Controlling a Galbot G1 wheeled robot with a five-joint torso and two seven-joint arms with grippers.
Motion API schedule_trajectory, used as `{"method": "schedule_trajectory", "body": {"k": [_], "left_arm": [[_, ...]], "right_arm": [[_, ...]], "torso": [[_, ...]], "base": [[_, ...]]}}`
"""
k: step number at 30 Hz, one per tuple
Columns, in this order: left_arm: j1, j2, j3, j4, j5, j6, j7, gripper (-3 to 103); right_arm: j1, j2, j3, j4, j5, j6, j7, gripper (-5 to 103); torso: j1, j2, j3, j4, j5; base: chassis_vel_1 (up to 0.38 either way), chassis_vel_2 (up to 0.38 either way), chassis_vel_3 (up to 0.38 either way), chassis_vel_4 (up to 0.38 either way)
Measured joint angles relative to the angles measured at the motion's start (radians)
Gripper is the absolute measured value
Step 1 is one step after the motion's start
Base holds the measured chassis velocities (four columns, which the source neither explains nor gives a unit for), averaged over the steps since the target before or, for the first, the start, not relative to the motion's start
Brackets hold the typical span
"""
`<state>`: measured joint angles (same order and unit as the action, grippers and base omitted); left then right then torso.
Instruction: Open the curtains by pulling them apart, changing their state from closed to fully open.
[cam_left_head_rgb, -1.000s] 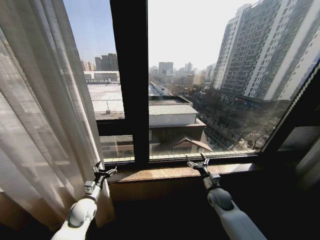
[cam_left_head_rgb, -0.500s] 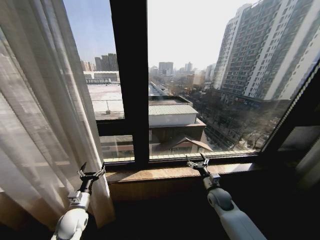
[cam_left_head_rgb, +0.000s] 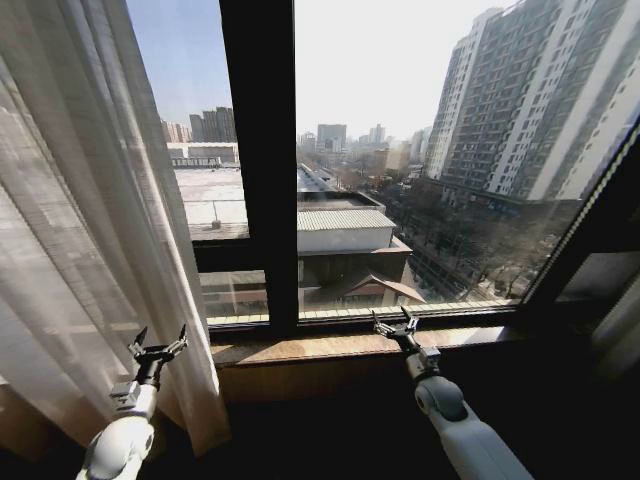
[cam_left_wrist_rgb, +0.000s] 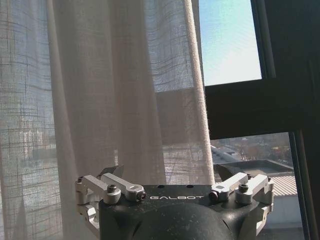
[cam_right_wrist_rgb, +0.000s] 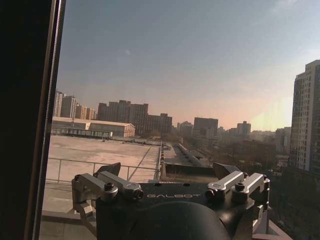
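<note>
The left curtain (cam_left_head_rgb: 90, 230) hangs bunched at the left of the window, sheer white with vertical pleats. Its inner edge falls just left of the dark centre bar. My left gripper (cam_left_head_rgb: 158, 345) is open, low in front of this curtain's lower folds, with nothing between its fingers. In the left wrist view the curtain (cam_left_wrist_rgb: 110, 90) hangs ahead of the open left gripper (cam_left_wrist_rgb: 167, 172). My right gripper (cam_left_head_rgb: 397, 323) stands open just above the window sill, facing bare glass. In the right wrist view the right gripper (cam_right_wrist_rgb: 167, 170) is open, with city rooftops beyond.
A thick dark vertical window frame bar (cam_left_head_rgb: 258, 160) divides the glass. A wooden sill (cam_left_head_rgb: 330, 348) runs below it. A slanted dark frame (cam_left_head_rgb: 590, 230) closes the right side. The dark centre bar lies beside the right gripper.
My left gripper has moved left across the front of the left curtain, staying open. The right arm has not moved.
</note>
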<state>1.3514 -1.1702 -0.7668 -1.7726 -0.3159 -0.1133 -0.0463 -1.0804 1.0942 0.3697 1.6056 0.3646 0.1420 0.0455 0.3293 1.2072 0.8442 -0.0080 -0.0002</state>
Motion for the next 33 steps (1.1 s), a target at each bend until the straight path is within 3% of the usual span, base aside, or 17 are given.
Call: {"method": "schedule_trajectory", "body": {"k": [8, 16, 28, 33], "left_arm": [[-0.049, 0.01, 0.036, 0.062, -0.005, -0.001, 0.006, 100], [-0.175, 0.062, 0.157, 0.209, -0.02, -0.006, 0.009, 100], [-0.24, 0.088, 0.148, 0.294, -0.031, -0.004, -0.005, 100], [-0.251, 0.095, 0.145, 0.308, -0.036, -0.011, 0.015, 100]], "right_arm": [[0.0, 0.0, 0.0, 0.0, 0.0, 0.0, 0.0, 100], [0.0, 0.0, 0.0, 0.0, 0.0, 0.0, 0.0, 100], [0.0, 0.0, 0.0, 0.0, 0.0, 0.0, 0.0, 100], [0.0, 0.0, 0.0, 0.0, 0.0, 0.0, 0.0, 100]], "torso": [[0.001, 0.0, 0.0, 0.0, 0.0], [0.0, 0.0, 0.0, -0.0002, -0.0001], [0.0, 0.0, 0.0, 0.0, -0.0001], [0.0, 0.0, 0.0, -0.0001, 0.0]], "base": [[-0.085, 0.078, 0.086, -0.077], [-0.017, 0.017, 0.031, -0.015], [0.0, 0.0, 0.0, 0.0], [0.0, 0.0, 0.0, 0.0]]}}
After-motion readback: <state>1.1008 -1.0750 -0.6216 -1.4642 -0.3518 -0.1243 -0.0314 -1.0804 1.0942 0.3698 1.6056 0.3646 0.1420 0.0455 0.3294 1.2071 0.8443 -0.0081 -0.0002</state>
